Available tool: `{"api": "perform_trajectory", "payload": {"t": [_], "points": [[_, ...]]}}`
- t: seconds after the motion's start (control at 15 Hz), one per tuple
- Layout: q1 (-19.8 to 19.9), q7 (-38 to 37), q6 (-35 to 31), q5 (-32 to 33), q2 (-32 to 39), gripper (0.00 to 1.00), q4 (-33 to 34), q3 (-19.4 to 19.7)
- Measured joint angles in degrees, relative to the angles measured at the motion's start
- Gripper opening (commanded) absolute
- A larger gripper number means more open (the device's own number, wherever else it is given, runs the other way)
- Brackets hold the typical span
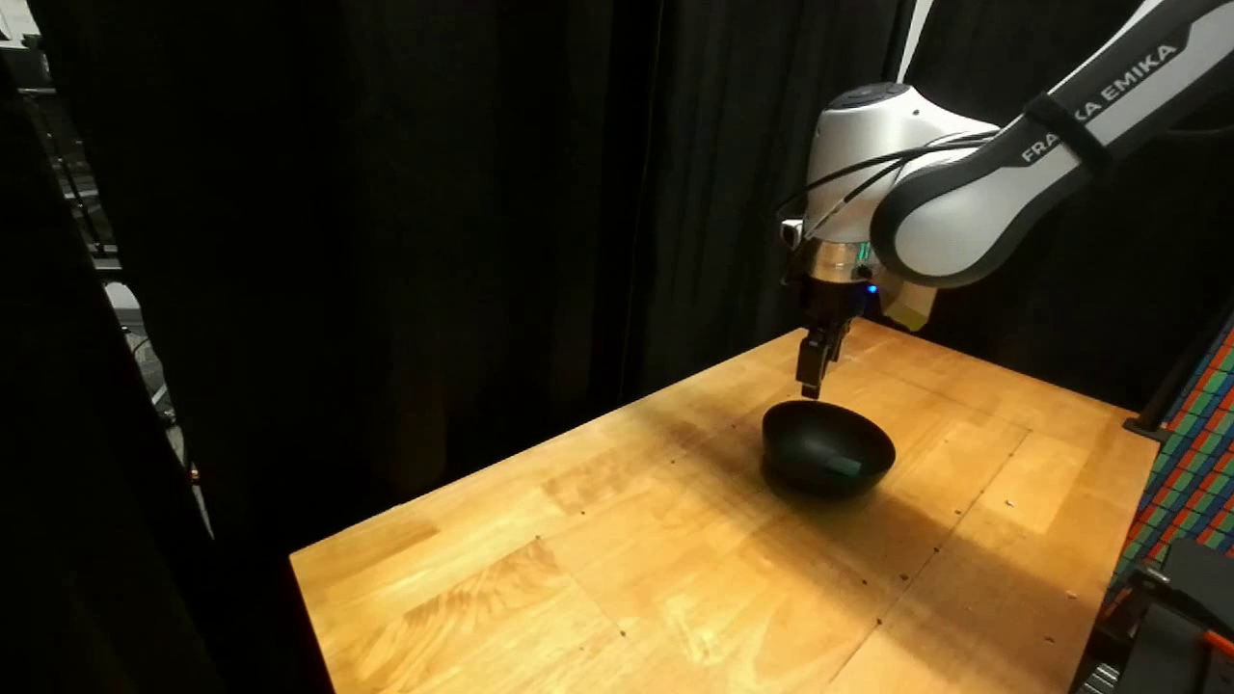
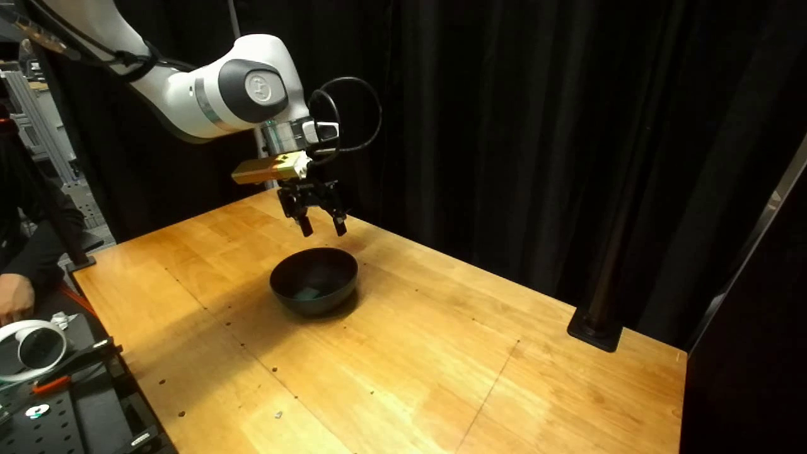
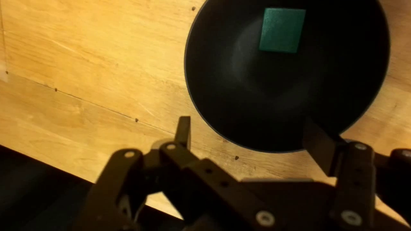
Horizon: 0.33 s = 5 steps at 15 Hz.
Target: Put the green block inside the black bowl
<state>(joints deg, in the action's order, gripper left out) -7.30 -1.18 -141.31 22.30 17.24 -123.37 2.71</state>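
Observation:
The green block [image 3: 282,30] lies flat inside the black bowl [image 3: 273,89], on the bowl's floor, seen from above in the wrist view. The block also shows dimly inside the bowl in both exterior views [image 1: 843,467] [image 2: 307,294]. The bowl stands upright on the wooden table in both exterior views [image 1: 795,439] [image 2: 325,302]. My gripper [image 2: 323,231] is open and empty, pointing down above the bowl's rim on the side away from the block. Its two fingers are spread wide in the wrist view [image 3: 247,122], with nothing between them.
The wooden table [image 2: 403,353] has a black post base [image 2: 594,328] near its edge. Black curtains [image 1: 482,241] hang behind the table. A dark cart with a white headset [image 2: 31,350] and a person's hand [image 2: 16,296] are beside the table. A small scrap [image 2: 278,414] lies on the tabletop.

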Motion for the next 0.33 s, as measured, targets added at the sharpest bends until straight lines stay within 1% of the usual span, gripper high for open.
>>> {"api": "perform_trajectory", "payload": {"t": [0.13,0.33], "points": [[2.0,6.6,3.4,-7.1,-3.3,1.0,-0.2,-2.5],[4.1,15.4,13.0,-16.7,-11.0,1.0,-0.1,-4.8]]}}
